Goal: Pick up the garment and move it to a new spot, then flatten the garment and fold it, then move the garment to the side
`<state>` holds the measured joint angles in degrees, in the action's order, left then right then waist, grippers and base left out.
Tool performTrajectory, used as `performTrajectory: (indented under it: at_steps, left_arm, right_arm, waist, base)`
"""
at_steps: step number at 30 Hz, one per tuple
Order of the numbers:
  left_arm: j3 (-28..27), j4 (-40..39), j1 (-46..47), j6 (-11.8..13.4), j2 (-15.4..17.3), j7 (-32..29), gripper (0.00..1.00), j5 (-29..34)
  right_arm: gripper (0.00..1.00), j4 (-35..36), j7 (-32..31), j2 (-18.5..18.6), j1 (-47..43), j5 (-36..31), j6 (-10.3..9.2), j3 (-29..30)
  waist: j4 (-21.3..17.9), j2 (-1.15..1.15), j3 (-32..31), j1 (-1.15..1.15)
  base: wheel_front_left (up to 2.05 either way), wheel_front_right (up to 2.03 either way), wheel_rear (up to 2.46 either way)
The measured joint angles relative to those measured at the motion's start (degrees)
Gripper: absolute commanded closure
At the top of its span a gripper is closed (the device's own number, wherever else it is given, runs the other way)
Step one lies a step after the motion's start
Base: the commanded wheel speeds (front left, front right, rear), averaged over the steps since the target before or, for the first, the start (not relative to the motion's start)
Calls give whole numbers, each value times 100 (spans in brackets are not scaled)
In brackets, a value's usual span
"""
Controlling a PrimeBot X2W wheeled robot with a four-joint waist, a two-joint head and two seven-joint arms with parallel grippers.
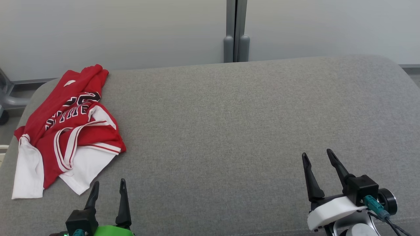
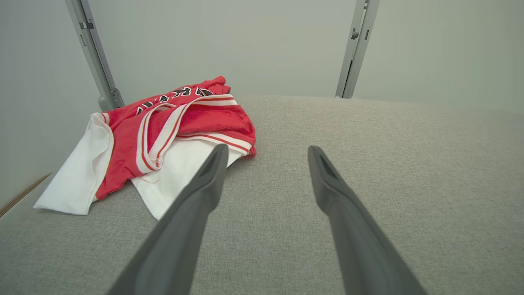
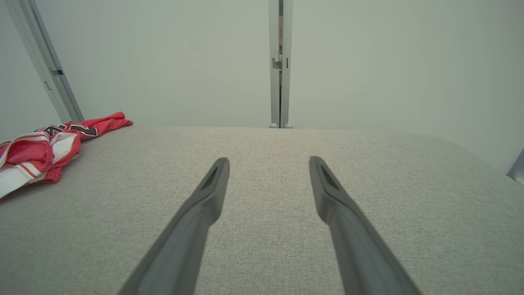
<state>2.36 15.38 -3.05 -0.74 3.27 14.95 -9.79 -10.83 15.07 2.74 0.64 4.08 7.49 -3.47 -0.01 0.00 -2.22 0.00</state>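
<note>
The lettering on the jersey [image 1: 39, 131] folds into creases and is unreadable. Far left of the right gripper [image 3: 268, 159], the view's edge cuts the jersey. One finger of the left gripper [image 2: 268, 147] hides some white hem.

You have: grey fabric-covered surface [image 1: 229, 131], middle and bottom of the frame; pale wall panels [image 1: 115, 32], along the top; grey upright post [image 1: 230, 29], top centre.

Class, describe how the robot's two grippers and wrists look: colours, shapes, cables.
Left gripper: two long, dark, tapering fingers on a black block, green wrist cover, teal connector. Right gripper: the same fingers and block, white wrist shell, teal connector with a black cable, black round knob.
</note>
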Motion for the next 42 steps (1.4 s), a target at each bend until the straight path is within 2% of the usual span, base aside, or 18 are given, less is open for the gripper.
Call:
performTrajectory:
  at_steps: [17,24,31,42]
  left_arm:
    - [86,31,15,49,47,-9,0,-80]
    - [134,37,87,91,76,-10,0,-80]
    - [144,-20,161,134,110,-19,0,-76]
    - [110,-152,174,202,204,-20,0,-122]
  right_arm:
    - [0,7,0,1,-1,35,0,15]
    - [0,49,0,4,-2,63,0,44]
    - [0,66,0,5,-16,97,0,69]
    - [0,116,0,3,-7,176,0,91]
  waist:
    - [12,0,26,0]
    - [146,0,39,0]
    - [473,0,53,0]
    - [1457,0,91,0]
  base:
    - [0,0,0]
    - [0,0,0]
    - [0,0,0]
    - [0,0,0]
